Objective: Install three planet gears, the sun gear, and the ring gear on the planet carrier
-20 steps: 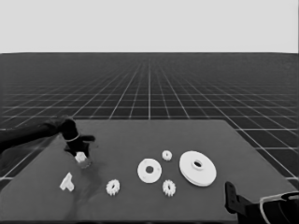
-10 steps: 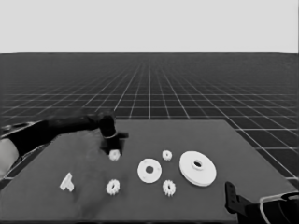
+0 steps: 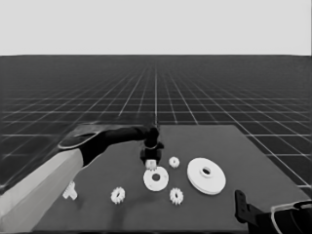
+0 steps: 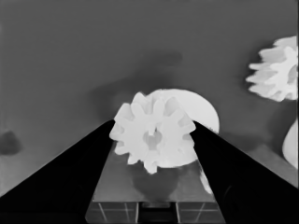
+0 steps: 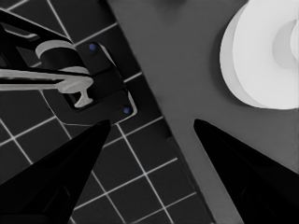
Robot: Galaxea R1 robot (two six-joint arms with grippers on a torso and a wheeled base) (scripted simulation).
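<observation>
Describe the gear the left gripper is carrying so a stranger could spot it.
Find the smaller round white part mid-table. Just behind its rim hangs the left gripper, shut on a small white toothed gear. It alone is off the table; the other three gears lie flat.

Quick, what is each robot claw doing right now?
Left gripper: shut on a small gear, just above the smaller round part.
Right gripper: open, holding nothing, parked at the table's near right corner.
</observation>
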